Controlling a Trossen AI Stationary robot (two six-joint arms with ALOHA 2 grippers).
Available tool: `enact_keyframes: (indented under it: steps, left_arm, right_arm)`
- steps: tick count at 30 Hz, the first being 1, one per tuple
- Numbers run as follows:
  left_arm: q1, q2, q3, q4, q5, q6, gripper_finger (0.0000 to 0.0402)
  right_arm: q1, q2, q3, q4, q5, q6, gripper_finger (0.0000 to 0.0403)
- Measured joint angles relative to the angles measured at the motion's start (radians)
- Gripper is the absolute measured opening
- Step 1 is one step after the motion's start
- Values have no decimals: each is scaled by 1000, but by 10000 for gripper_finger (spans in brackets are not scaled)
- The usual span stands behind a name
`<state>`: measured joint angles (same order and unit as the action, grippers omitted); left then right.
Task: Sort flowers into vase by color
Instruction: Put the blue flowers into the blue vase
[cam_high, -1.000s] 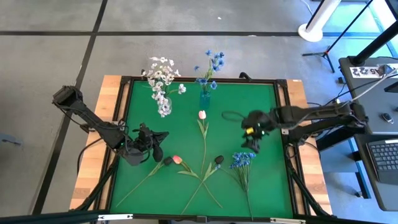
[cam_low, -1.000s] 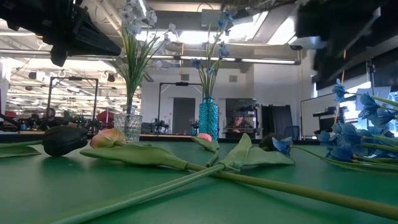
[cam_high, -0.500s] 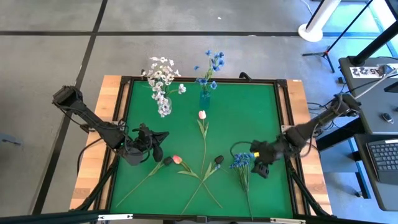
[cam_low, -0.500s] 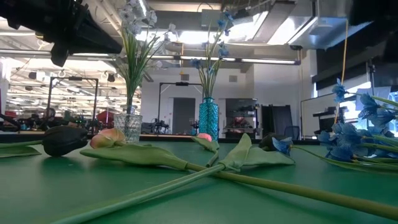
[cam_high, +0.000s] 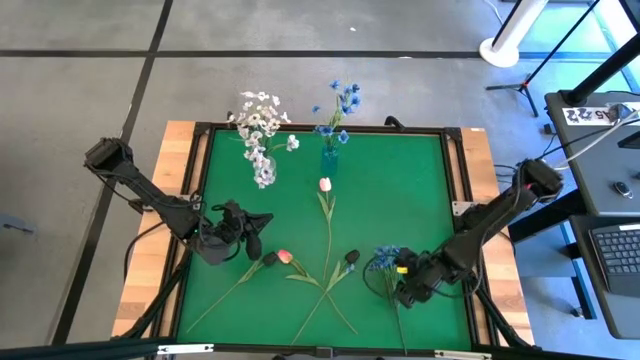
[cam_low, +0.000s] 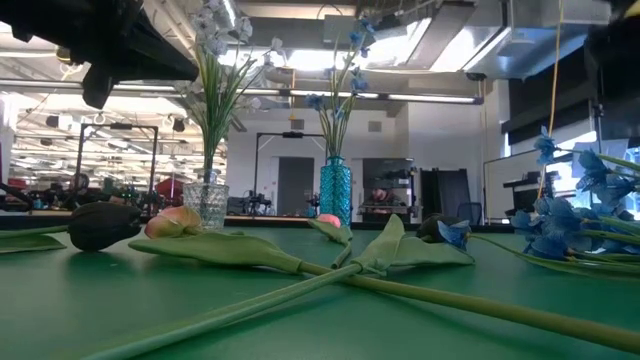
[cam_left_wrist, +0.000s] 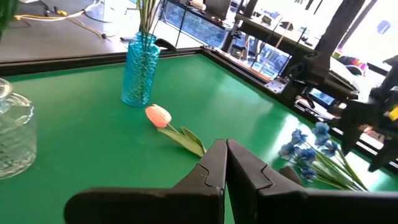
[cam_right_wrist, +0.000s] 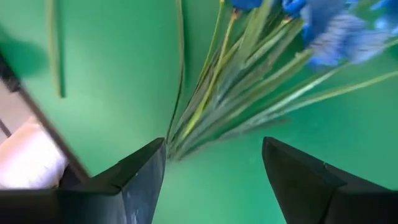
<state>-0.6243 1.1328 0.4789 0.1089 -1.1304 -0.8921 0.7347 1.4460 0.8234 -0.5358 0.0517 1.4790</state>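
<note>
High view: right gripper (cam_high: 408, 290) hovers over the blue spray (cam_high: 388, 259) lying at 5 o'clock; left gripper (cam_high: 250, 236) waits shut, empty. Right wrist view: jaws wide, empty — descend squarely astride the bunched stems (cam_right_wrist: 214, 102) before closing.

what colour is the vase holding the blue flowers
Turquoise blue patterned glass vase; the left wrist view shows it best.

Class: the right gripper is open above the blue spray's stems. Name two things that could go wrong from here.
1. The blue spray fans into many thin stems; the open right gripper may close on only some of them.
2. The spray's blossoms lie close to a dark tulip, so lifting could snag or drag it.
</note>
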Motion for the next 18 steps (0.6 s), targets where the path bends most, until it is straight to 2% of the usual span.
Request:
enact_keyframes:
  steps: [8,14,18]
  left_arm:
    - [-1,0,0,13,55,0,1]
    - [-1,0,0,14,75,0,1]
    - [-1,0,0,14,76,3,1]
  right_arm:
    - [-24,150,1,25,8,3,266]
    - [-50,175,5,12,-2,-35,265]
    - [-63,170,4,-24,-5,-94,241]
